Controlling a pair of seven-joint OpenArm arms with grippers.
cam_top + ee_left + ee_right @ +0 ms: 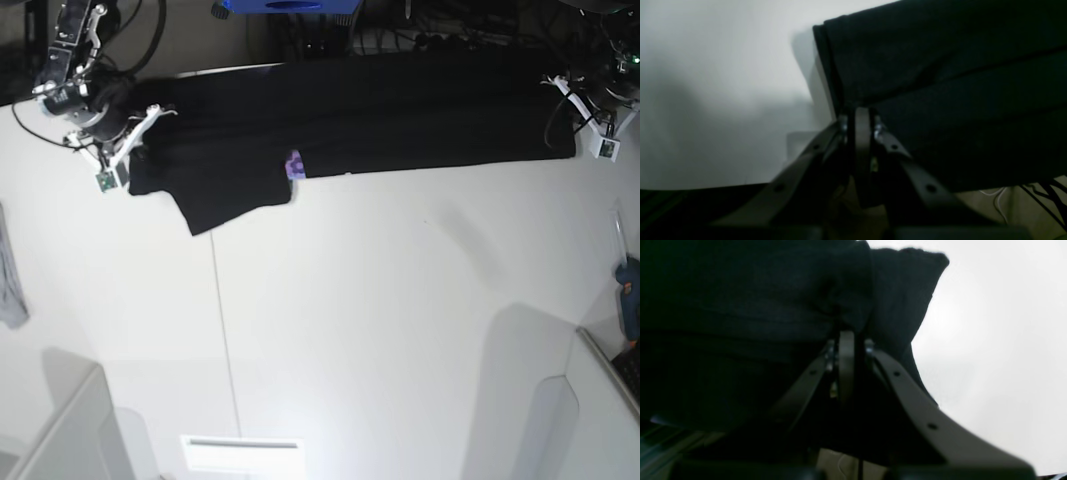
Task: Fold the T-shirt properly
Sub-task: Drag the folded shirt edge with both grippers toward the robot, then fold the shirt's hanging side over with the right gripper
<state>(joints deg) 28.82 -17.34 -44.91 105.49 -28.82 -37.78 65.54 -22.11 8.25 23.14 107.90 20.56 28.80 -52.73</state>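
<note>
The black T-shirt (380, 110) lies stretched in a long band along the table's far edge. A sleeve (225, 200) hangs toward me, and a bit of purple print (294, 165) shows at its lower hem. On the base view's left my right gripper (135, 142) is shut on the shirt's end. Its wrist view shows the right gripper (848, 335) pinching bunched black cloth (773, 306). On the base view's right my left gripper (572, 112) holds the other end. Up close, the left gripper (860, 111) is shut on the folded edge of the cloth (940, 83).
A small grey cloth (10, 285) hangs at the table's left edge. A blue object (285, 5) and cables sit behind the table. A blue tool (628, 290) lies at the right edge. White bins stand at the bottom left (70, 430) and bottom right (600, 400).
</note>
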